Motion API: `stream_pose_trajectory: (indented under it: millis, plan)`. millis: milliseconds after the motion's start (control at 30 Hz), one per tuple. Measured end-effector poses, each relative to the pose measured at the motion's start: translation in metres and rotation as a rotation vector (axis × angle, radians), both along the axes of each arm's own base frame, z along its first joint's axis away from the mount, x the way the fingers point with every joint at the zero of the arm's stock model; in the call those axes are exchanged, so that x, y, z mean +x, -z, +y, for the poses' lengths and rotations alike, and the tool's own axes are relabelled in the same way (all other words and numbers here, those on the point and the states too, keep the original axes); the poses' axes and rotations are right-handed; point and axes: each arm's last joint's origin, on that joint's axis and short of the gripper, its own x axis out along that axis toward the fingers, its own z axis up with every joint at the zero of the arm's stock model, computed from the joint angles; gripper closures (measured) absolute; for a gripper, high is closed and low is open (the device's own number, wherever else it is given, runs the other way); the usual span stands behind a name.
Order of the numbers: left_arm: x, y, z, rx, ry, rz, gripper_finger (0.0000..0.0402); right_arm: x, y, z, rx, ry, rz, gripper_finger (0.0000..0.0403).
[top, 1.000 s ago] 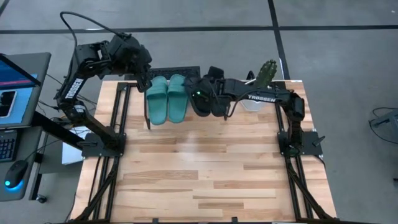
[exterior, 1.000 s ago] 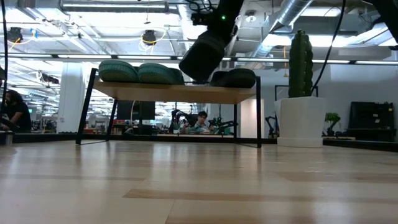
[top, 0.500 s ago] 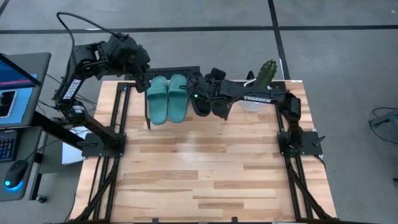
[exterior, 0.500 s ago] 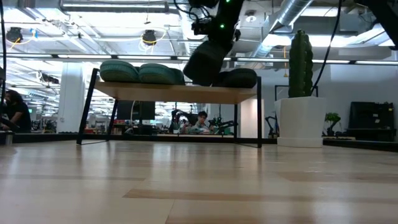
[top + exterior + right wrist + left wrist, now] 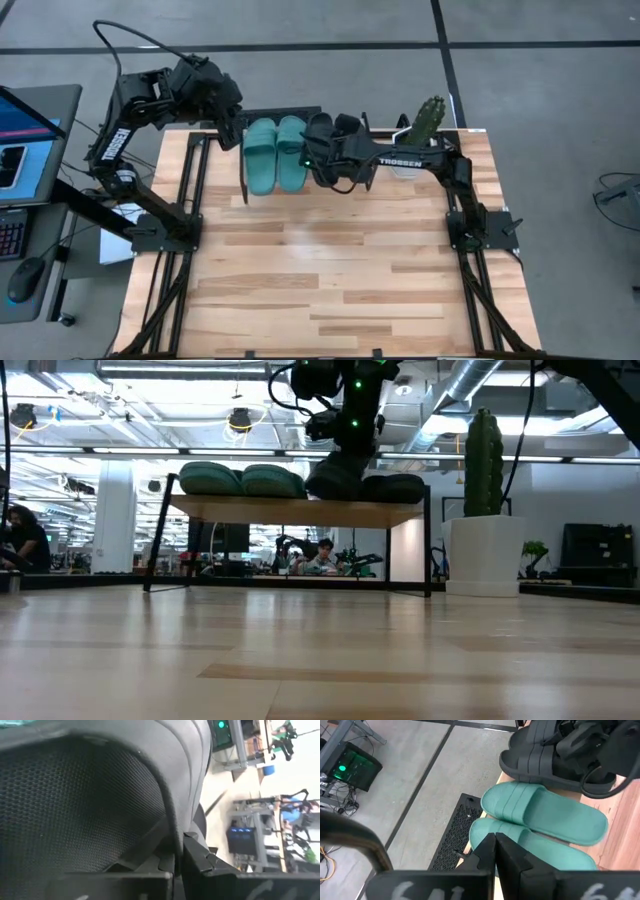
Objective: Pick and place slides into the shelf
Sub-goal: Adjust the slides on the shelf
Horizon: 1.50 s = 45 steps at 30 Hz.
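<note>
My right gripper (image 5: 318, 160) is reaching in over the shelf (image 5: 290, 511), its fingers (image 5: 197, 855) pinched together on the edge of a black slide (image 5: 85, 800); in the right wrist view that dark, mesh-textured sandal is filling nearly everything ahead of me, its rim running straight down between my fingers. Seen from above, I am sitting on the black pair (image 5: 335, 140), which is lying on the shelf top at the far edge of the table (image 5: 330, 270); in the low view the black slide under my gripper (image 5: 335, 478) is sitting just beside its mate (image 5: 392, 488) on the wood board. The teal pair (image 5: 275, 150) is resting side by side on the same board, just beside the black ones, toward my left arm; from table height they are showing as two green humps (image 5: 240, 478).

My left gripper (image 5: 232, 118) is hanging at the far left corner of the shelf, near the teal slides; its fingers (image 5: 492, 857) are pressed together on nothing, with the teal sandals (image 5: 545, 815) lying just beyond them.

A potted cactus (image 5: 482, 460) is standing past the shelf's right end; a person (image 5: 322, 555) is sitting in the room behind.
</note>
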Motion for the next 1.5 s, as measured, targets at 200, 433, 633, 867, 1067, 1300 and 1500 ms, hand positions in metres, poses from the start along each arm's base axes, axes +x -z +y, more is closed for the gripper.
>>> stream_pose_trajectory:
  millis: [200, 433, 633, 867, 1067, 1300, 1500]
  plan:
    - [0.0, 0.0, 0.0, -0.004, -0.006, -0.004, 0.0401, -0.006, 0.001, -0.003, -0.031, 0.038, 0.053, 0.0403]
    - [0.0, 0.0, 0.0, -0.007, -0.01, -0.008, 0.0401, -0.009, 0.001, -0.006, -0.053, 0.046, 0.083, 0.0402]
    - [0.0, 0.0, 0.0, -0.015, -0.022, -0.018, 0.0402, -0.007, 0.001, -0.007, -0.039, 0.039, 0.07, 0.0394]
    - [0.0, 0.0, 0.0, -0.016, -0.021, -0.018, 0.0402, -0.004, 0.0, -0.002, -0.06, 0.019, 0.067, 0.0322]
    - [0.0, 0.0, 0.0, -0.016, -0.021, -0.018, 0.0401, -0.002, 0.0, 0.007, -0.068, -0.002, 0.07, 0.0249]
    - [0.0, 0.0, 0.0, -0.016, -0.021, -0.018, 0.0401, 0.002, -0.033, 0.017, -0.069, -0.017, -0.034, 0.0183]
    - [0.0, 0.0, 0.0, -0.017, -0.019, -0.018, 0.0401, 0.0, -0.057, 0.017, -0.06, -0.027, -0.078, 0.0171]
